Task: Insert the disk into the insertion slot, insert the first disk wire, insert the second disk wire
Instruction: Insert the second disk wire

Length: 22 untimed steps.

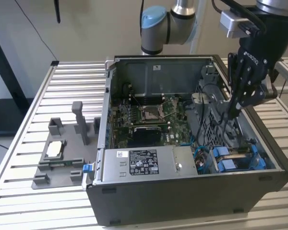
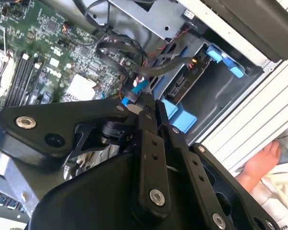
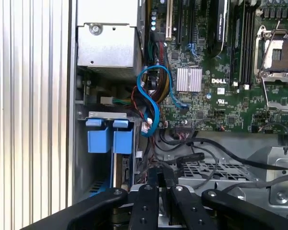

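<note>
One grey fixture [image 1: 62,158] sits at the exterior view's left on the slatted tabletop [image 1: 19,143], then the open computer case [image 1: 182,201], with the gripper [image 1: 232,111] reaching into its right end. In the second wrist view the fingers [image 2: 151,143] are together with a blue wire [image 2: 133,91] just beside their tips. That view also has the disk [image 2: 181,119] seated in the insertion slot [image 2: 218,100] and a person's hand [image 2: 261,163] beyond the case wall.

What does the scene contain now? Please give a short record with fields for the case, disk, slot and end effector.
case: case, black, open, on a slatted table
disk: disk sits in the slot, blue frame showing
slot: slot, at the case's near corner, on the exterior view's right
end effector: end effector shut, inside the case near the slot; blue wire by its tips, grip unclear
person: a hand beside the table
</note>
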Each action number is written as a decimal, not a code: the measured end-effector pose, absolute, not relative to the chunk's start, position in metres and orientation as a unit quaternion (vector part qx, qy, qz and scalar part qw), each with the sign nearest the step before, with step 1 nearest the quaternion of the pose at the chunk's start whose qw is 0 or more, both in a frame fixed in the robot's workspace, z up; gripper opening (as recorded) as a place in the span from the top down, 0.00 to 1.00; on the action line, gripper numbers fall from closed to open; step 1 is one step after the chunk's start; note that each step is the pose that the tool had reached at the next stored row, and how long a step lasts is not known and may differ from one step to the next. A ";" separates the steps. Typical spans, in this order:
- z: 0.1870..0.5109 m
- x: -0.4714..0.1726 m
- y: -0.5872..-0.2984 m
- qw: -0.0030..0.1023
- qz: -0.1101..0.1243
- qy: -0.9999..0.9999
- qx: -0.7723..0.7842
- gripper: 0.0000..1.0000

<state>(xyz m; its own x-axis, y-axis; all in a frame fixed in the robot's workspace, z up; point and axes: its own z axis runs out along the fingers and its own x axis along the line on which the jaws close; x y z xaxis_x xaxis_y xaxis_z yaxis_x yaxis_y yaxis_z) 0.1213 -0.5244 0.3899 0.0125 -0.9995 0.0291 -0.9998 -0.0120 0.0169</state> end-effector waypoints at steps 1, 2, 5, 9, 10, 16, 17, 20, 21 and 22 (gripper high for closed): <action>0.390 0.121 -0.527 0.016 0.004 -0.703 0.711 0.84; 0.390 0.120 -0.529 0.016 0.005 -0.703 0.711 0.84; 0.390 0.120 -0.534 0.015 0.005 -0.703 0.711 0.84; 0.390 0.119 -0.543 0.014 0.004 -0.703 0.711 0.84; 0.390 0.119 -0.546 0.014 0.004 -0.703 0.711 0.84; 0.390 0.119 -0.548 0.013 0.004 -0.703 0.711 0.84; 0.390 0.119 -0.548 0.013 0.004 -0.703 0.711 0.84; 0.389 0.119 -0.548 0.005 0.003 -0.703 0.711 0.84; 0.389 0.119 -0.548 0.000 0.001 -0.703 0.711 0.84; 0.389 0.119 -0.549 -0.004 -0.001 -0.703 0.711 0.84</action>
<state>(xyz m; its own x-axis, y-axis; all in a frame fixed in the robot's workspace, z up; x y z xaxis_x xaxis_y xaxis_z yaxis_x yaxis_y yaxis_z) 0.1188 -0.5495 0.3886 0.0124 -0.9999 -0.0068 -0.9999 -0.0124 -0.0049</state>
